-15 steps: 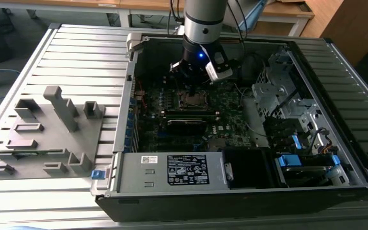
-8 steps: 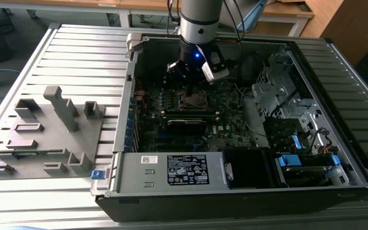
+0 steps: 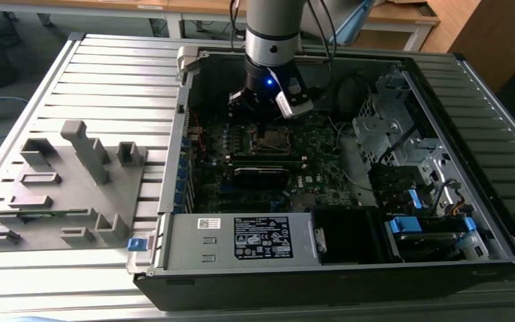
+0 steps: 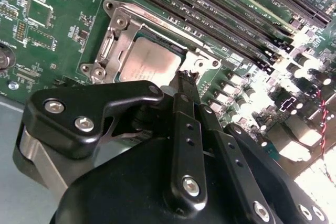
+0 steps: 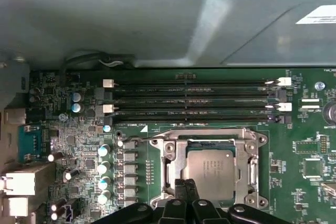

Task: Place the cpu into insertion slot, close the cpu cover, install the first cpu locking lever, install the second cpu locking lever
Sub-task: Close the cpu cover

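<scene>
**Cpu** (image 5: 211, 167): flat square chip with a dull metal top.
**Location:** seated in the slot (image 5: 210, 143). The cover (image 5: 253, 167) lies flat over its edges. Just beside the memory slots (image 5: 189, 98) on the board (image 5: 310, 145).
**Handling, judged:** light, rigid, smooth-topped and apt to slip, with fragile contacts below. Take by opposite edges only, kept level.
**Cover:** thin, stiff sheet metal, best pressed at its rim.
**Gripper** (image 4: 185, 77): jaws together, tip at the cover's edge away from the memory slots. Whether it touches, cannot tell.
</scene>
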